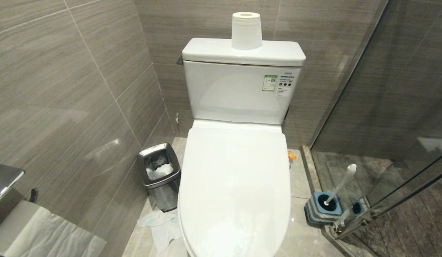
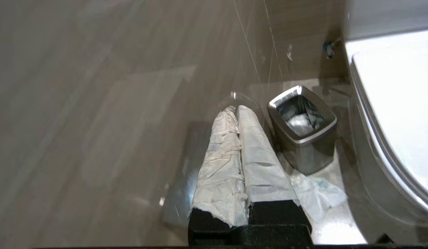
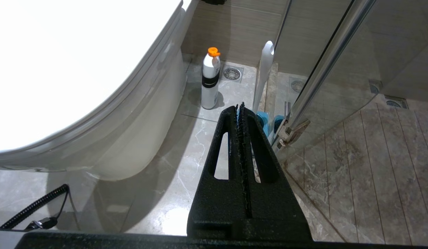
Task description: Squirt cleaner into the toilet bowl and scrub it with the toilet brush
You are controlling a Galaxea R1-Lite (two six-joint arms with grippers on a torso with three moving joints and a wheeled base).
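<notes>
The toilet bowl (image 1: pixel 235 185) fills the centre of the head view, lid down. The toilet brush (image 1: pixel 340 185) stands in its blue-topped holder (image 1: pixel 322 208) at lower right, handle leaning up and right. A white bottle with an orange cap (image 3: pixel 210 79), probably the cleaner, stands between them. The left gripper (image 2: pixel 238 114) and right gripper (image 3: pixel 240 112) are both clenched on nothing. The handle looks light, stiff and slick; grip mid-shaft.
</notes>
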